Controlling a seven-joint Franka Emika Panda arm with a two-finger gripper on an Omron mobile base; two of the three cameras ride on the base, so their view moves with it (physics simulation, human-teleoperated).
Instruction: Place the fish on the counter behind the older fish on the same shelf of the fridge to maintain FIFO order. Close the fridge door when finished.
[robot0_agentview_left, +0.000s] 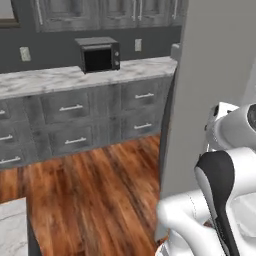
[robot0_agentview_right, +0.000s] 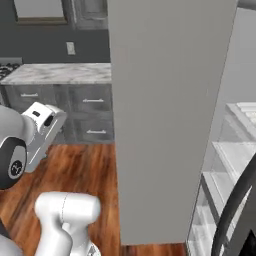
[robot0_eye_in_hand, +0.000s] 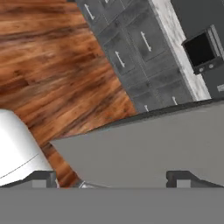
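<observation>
The grey fridge door (robot0_agentview_right: 165, 115) stands open, its broad face towards me; it also fills the right of the left base view as the fridge door (robot0_agentview_left: 210, 75). My gripper (robot0_eye_in_hand: 113, 179) is open, its fingertips (robot0_eye_in_hand: 43, 178) wide apart with nothing between them, facing the door panel (robot0_eye_in_hand: 144, 144) close up. Inside the fridge, translucent shelves (robot0_agentview_right: 235, 155) are stacked, the uppermost shelf (robot0_agentview_right: 246, 111) at the right edge. The marble counter (robot0_agentview_left: 60, 77) runs along the far wall. Both the brown fish and the older fish are out of view.
A black microwave (robot0_agentview_left: 98, 54) sits on the counter over dark grey drawers (robot0_agentview_left: 70, 107). Wooden floor (robot0_agentview_left: 95, 195) lies between me and them. A corner of another marble slab (robot0_agentview_left: 12, 227) shows at lower left. A curved dark handle (robot0_agentview_right: 235, 205) rises at lower right.
</observation>
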